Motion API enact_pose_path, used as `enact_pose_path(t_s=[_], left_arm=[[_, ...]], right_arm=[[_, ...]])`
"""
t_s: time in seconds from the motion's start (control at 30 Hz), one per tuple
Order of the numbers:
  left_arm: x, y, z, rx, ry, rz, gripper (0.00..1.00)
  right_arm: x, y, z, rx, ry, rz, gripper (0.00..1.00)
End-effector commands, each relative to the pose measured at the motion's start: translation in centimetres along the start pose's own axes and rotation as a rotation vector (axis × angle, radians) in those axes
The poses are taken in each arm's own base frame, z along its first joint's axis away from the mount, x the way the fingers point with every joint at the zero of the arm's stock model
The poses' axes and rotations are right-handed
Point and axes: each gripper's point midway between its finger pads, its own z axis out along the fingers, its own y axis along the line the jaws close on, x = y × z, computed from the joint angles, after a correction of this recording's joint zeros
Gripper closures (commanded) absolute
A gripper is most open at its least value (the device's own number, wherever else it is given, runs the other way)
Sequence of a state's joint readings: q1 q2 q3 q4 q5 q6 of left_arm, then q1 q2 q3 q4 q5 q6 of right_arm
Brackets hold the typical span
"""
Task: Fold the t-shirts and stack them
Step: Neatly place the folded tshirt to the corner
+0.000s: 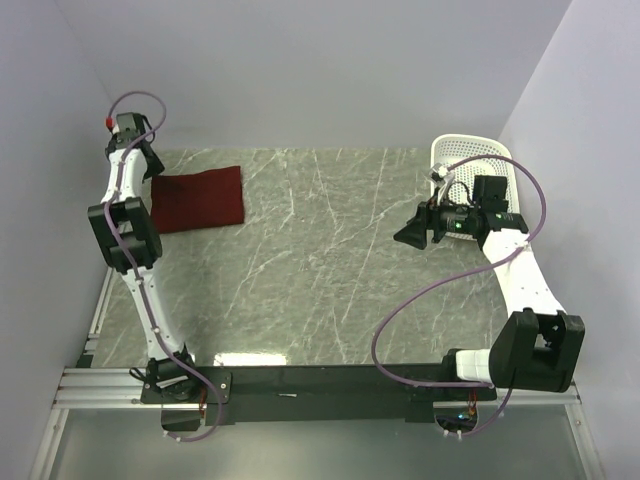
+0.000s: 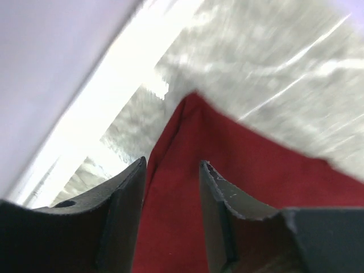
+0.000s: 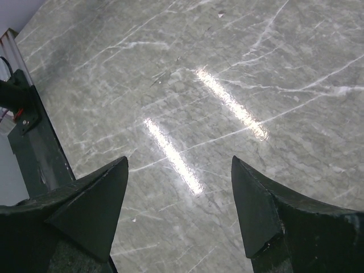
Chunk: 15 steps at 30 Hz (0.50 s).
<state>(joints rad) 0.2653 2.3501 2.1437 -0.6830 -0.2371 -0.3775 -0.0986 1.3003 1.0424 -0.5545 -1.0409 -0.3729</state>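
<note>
left gripper (image 2: 172, 165) tipped low over t-shirt (image 1: 198, 199), jaws half open, empty | right gripper (image 3: 179, 165) hovering, wide, empty | t-shirt edges blurry up close

T-shirt (image 1: 197, 199): plain dark red/maroon, no print; looks brighter red in left wrist view. Table (image 1: 330, 270): grey-green marble pattern w/ thin white veins, plus white glare streaks. Walls (image 1: 320, 60): plain pale lavender-white. Basket (image 1: 478, 158): white, small-hole mesh pattern. Left arm (image 1: 118, 178) & right arm (image 1: 525, 280): white links, black joints. Cables (image 1: 374, 345): purple. Left gripper (image 2: 172, 165) & right gripper (image 3: 178, 162): dark grey to black, matte, no markings. Red knob (image 1: 108, 121) atop left arm. Green light (image 1: 459, 225) on right arm's black wrist. Base bar (image 1: 320, 378): black. Rail (image 1: 110, 385): silver metal.
</note>
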Motion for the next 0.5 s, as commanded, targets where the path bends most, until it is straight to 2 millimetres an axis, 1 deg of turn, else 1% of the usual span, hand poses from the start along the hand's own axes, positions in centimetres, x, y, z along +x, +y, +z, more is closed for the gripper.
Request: enact_pose_path(t_s=[0.0,0.03,0.07,0.1,0.13,0.17,0.2,0.23,0.27,0.3,0.33,0.37,0.4,0.43,0.47], left_arm=[[-6.5,0.1,-5.9,-0.020,-0.175,-0.017,0.52],[-7.2,0.1,-7.0,-0.007,-0.199,-0.029,0.52],[-8.4,-0.4,-8.2,0.031,-0.245,-0.046,0.52],[-8.9,-0.6,-11.1,0.077,-0.277,-0.065,0.51],[-9.2,-0.8,-12.7,0.119,-0.300,-0.077,0.51],[-10.6,-1.6,-14.8,0.185,-0.369,-0.102,0.49],[-9.5,-1.9,-18.4,0.280,-0.390,-0.104,0.46],[-9.7,-2.0,-20.7,0.339,-0.441,-0.133,0.43],[-9.5,-2.0,-23.0,0.399,-0.487,-0.154,0.31],[-8.9,-2.0,-27.7,0.537,-0.610,-0.156,0.23],[-7.9,-2.2,-29.7,0.617,-0.642,-0.163,0.14],[-7.0,-2.1,-31.6,0.681,-0.674,-0.164,0.01],[-4.7,-2.4,-34.1,0.785,-0.674,-0.137,0.01],[-3.4,-2.5,-35.0,0.826,-0.657,-0.116,0.00],[-1.5,-2.4,-36.0,0.866,-0.635,-0.093,0.01]], right_arm=[[-1.0,0.1,-0.5,0.004,-0.023,-0.037,0.21],[-1.1,-0.1,-0.4,0.019,-0.029,-0.029,0.22],[-0.9,-0.7,-0.5,0.057,-0.016,-0.036,0.22],[-1.2,-0.9,-0.8,0.088,-0.015,-0.061,0.23],[-1.3,-1.4,-1.0,0.130,-0.008,-0.078,0.23],[-1.3,-1.8,-1.3,0.168,-0.004,-0.098,0.23],[-1.9,-2.6,-2.2,0.255,-0.010,-0.140,0.23],[-2.3,-2.9,-2.8,0.304,-0.020,-0.160,0.23],[-2.6,-3.2,-3.3,0.352,-0.030,-0.178,0.22],[-3.5,-4.3,-5.0,0.486,-0.052,-0.213,0.20],[-4.1,-4.6,-5.8,0.555,-0.088,-0.193,0.14],[-5.0,-4.7,-7.5,0.646,-0.137,-0.207,0.09],[-5.5,-5.4,-8.4,0.726,-0.192,-0.180,0.04],[-5.6,-6.8,-10.9,0.896,-0.219,-0.148,0.00],[-6.3,-6.5,-12.6,0.971,-0.276,-0.147,0.00]])
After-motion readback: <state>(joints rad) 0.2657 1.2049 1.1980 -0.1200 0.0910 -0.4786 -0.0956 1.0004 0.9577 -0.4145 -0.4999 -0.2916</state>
